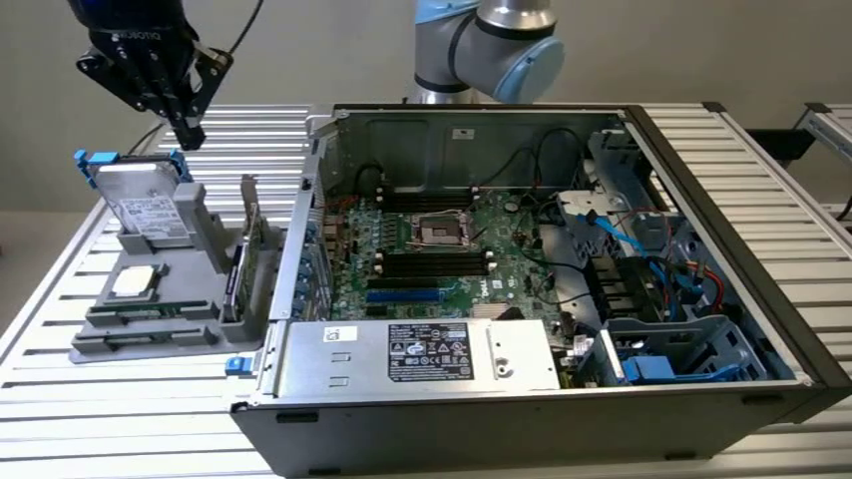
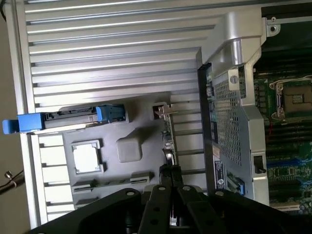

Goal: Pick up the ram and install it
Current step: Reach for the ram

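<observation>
One open computer case (image 1: 533, 429) stands just beside one grey holder tray (image 1: 94, 349), on the exterior view's right of it. One gripper (image 1: 191, 138), fingers pressed together and holding nothing, hangs above the tray's far end. The tray carries four parts:

- one blue-framed hard drive (image 1: 140, 205), upright at the far end
- one expansion card (image 1: 237, 284), on the edge beside the case
- one ram (image 1: 147, 316), standing on edge in a near slot
- one processor (image 1: 138, 282), between the ram and the drive

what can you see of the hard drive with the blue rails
The hard drive is a flat silver metal box with a white label, held in blue rails that stick out at its upper corners. It stands on edge, leaning back slightly, in the rear slot of the grey holder on the slatted table, at the exterior view's left of the computer case. Nothing else touches it.
</observation>
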Tool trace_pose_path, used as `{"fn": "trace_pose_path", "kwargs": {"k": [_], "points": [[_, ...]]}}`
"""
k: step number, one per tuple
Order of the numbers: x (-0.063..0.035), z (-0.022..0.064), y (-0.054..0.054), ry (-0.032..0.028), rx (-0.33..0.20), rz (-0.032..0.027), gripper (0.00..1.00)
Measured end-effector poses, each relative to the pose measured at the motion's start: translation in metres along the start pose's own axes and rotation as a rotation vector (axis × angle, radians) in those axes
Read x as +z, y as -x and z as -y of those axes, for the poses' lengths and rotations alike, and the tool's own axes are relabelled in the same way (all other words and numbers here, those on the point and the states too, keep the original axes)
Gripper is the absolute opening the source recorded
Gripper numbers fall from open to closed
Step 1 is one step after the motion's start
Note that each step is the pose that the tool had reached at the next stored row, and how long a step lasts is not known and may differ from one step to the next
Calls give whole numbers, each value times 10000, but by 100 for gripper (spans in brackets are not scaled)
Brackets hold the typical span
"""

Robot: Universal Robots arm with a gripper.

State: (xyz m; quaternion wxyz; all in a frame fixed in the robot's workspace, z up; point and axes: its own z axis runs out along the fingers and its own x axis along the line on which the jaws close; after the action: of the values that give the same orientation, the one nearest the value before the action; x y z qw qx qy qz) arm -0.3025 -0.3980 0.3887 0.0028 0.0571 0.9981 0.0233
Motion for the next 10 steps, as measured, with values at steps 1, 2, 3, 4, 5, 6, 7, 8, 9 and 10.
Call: {"fn": "trace_pose_path", "kwargs": {"k": [1,2,3,4,5,6,7,8,9,10], "points": [[3,5,-46,0,-6,0,10],[7,11,-95,0,-14,0,10],[10,16,-136,0,-25,-2,10],[15,21,-177,0,-37,-2,10],[21,26,-220,0,-44,-2,10],[27,32,-266,0,-47,-2,10],[31,37,-310,1,-47,-2,10],[36,42,-355,0,-47,-2,10],[39,48,-401,1,-46,-2,10],[40,51,-434,1,-46,-2,10]]}}
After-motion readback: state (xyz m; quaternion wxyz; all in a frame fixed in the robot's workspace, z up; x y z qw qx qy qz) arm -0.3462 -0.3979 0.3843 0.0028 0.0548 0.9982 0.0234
